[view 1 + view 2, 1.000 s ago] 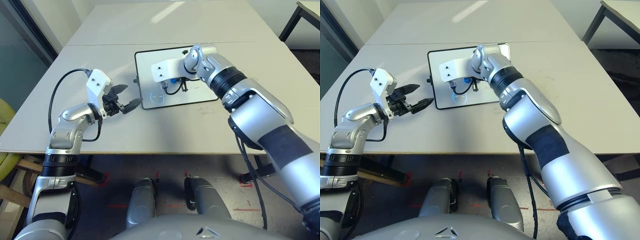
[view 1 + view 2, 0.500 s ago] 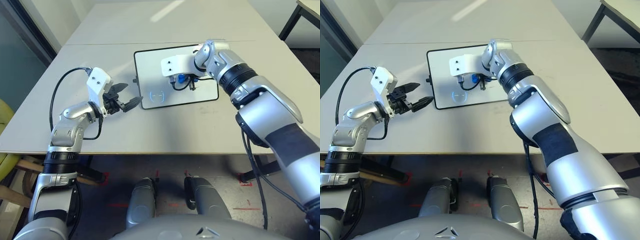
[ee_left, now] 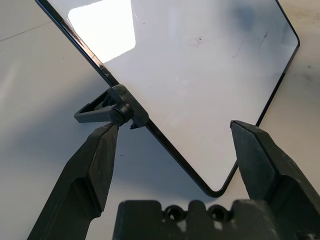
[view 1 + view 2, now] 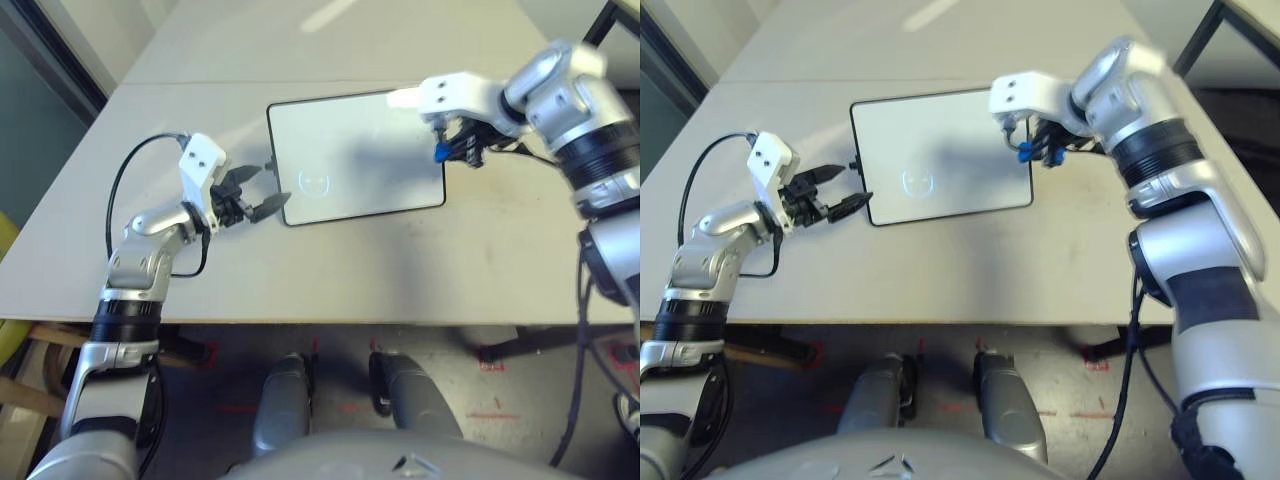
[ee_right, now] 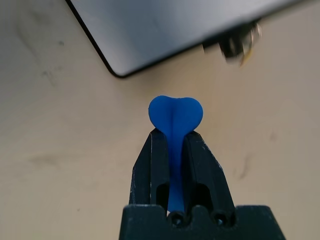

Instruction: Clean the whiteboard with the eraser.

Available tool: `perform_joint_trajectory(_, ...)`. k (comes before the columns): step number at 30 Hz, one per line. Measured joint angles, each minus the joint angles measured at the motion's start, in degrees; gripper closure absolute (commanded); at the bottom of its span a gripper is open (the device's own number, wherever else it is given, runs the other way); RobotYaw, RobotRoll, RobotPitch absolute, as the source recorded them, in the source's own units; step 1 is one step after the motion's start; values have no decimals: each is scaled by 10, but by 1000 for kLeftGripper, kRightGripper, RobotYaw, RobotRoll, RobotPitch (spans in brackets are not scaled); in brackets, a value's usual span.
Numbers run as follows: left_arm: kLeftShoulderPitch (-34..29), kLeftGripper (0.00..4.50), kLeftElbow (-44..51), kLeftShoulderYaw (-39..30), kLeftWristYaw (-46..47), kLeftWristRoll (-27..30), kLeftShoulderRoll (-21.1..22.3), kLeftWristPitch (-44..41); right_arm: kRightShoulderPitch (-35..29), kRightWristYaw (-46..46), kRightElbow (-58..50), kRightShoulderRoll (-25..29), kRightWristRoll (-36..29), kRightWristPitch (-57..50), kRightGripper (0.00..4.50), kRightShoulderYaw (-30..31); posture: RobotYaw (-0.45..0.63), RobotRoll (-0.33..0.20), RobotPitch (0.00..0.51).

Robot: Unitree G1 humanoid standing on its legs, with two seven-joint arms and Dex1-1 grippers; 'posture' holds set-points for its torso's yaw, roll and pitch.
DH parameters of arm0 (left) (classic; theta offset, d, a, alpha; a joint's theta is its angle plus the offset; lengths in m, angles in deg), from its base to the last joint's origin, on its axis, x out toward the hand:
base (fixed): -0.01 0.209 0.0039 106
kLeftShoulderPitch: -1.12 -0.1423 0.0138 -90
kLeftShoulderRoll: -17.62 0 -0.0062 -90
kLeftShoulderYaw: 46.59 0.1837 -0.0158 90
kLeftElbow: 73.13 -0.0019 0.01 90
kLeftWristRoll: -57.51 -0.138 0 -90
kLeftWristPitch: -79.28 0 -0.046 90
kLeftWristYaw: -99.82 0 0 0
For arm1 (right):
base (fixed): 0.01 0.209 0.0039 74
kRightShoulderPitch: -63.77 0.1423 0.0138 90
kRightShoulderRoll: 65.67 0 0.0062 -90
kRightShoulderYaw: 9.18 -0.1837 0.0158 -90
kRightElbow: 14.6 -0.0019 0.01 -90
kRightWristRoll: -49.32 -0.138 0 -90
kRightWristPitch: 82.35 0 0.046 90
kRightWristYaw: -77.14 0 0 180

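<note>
whiteboard (image 4: pixel 355 155) glossy, eraser (image 5: pixel 175 116) in right pincer (image 5: pixel 172 150)

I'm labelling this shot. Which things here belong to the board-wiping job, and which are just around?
Job:
- white rectangular black-framed whiteboard
- small blue bone-shaped eraser, pinched in the right hand
- left hand, open at the board's knob side

Just around:
- pale table
- dark-legged table at the far right

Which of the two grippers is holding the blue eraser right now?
The right gripper, shut on the eraser beside the whiteboard; the left gripper is open and empty.
</note>
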Motion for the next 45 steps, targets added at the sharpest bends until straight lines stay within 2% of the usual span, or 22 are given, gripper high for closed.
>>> perform_joint_trajectory(6, 3, 0, -7, 0, -6, -1, 1, 5, 8, 58, 148, -11, -14, -97, 4376, -23, -78, 0, 117)
perform_joint_trajectory(10, 14, 0, -13, 1, -9, -5, 1, 7, 42, 155, 253, -48, -56, -148, 4376, -90, -78, 0, 115)
perform_joint_trajectory(14, 17, 0, -21, 1, -13, -6, 1, 8, 63, 251, 300, -70, -99, -166, 4376, -151, -70, 0, 117)
perform_joint_trajectory(25, 16, 0, -22, 1, -17, -7, 12, 9, 63, 385, 338, -97, -148, -189, 4376, -214, -54, 0, 123)
perform_joint_trajectory(36, 15, 0, -22, 1, -17, -7, 18, 8, 33, 435, 344, -122, -164, -194, 4376, -232, -51, 0, 120)
perform_joint_trajectory(45, 15, 0, -21, 1, -17, -7, 25, 4, 24, 463, 346, -129, -181, -179, 1146, -250, -50, 0, 119)
